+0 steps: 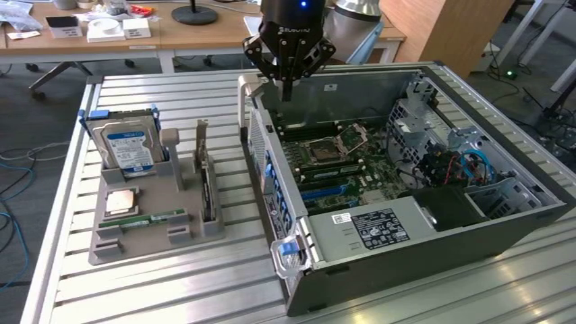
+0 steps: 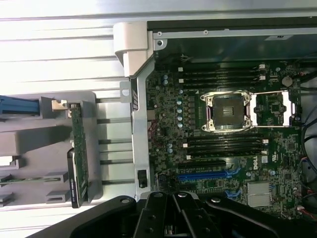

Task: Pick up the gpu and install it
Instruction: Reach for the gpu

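Hovering with the gripper point(image 1: 287, 94) above the open case point(image 1: 450, 250), fingers point(image 1: 282, 81) pressed together on nothing. Leaving the gpu point(image 1: 207, 183) untouched on edge in the grey holder point(image 1: 153, 196), just beside the case and well apart from the gripper — upright, likely to offer a top edge for pinching.

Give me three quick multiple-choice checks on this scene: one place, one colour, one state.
1. Where is the graphics card? A) standing in the grey holder B) lifted in the air C) in a motherboard slot
2. The hard drive's label is: A) red B) blue C) yellow
3. The gripper is: A) open B) shut on the card C) shut, empty
Answers: 1 A, on edge in the holder beside the computer case; 2 B, the label is blue; 3 C, its fingers meet above the case with nothing between.
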`<state>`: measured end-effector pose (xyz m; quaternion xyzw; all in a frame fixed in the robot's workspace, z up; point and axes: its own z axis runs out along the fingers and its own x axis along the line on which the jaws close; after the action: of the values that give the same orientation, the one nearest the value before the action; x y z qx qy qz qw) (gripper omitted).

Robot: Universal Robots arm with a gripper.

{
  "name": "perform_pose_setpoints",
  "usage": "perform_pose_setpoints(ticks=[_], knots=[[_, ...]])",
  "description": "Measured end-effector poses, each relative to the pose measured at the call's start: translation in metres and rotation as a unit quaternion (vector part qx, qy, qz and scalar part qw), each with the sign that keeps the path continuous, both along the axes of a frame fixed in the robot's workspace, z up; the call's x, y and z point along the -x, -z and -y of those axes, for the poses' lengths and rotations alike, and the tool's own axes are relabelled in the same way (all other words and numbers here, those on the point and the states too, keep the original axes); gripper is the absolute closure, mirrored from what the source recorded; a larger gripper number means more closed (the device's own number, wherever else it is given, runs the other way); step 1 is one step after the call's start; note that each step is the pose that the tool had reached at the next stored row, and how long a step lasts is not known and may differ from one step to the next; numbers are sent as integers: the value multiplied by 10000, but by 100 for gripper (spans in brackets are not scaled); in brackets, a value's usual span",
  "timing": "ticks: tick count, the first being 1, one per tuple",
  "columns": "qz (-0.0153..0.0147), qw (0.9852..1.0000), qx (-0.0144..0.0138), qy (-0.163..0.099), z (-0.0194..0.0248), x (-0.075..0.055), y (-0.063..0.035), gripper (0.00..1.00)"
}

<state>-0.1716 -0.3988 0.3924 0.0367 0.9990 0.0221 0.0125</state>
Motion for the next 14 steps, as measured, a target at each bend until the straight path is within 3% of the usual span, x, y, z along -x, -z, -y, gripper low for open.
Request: perform_pose_setpoints(ticks=[14], knots=[[0, 10000, 0, -2, 0, 122, 2, 89]])
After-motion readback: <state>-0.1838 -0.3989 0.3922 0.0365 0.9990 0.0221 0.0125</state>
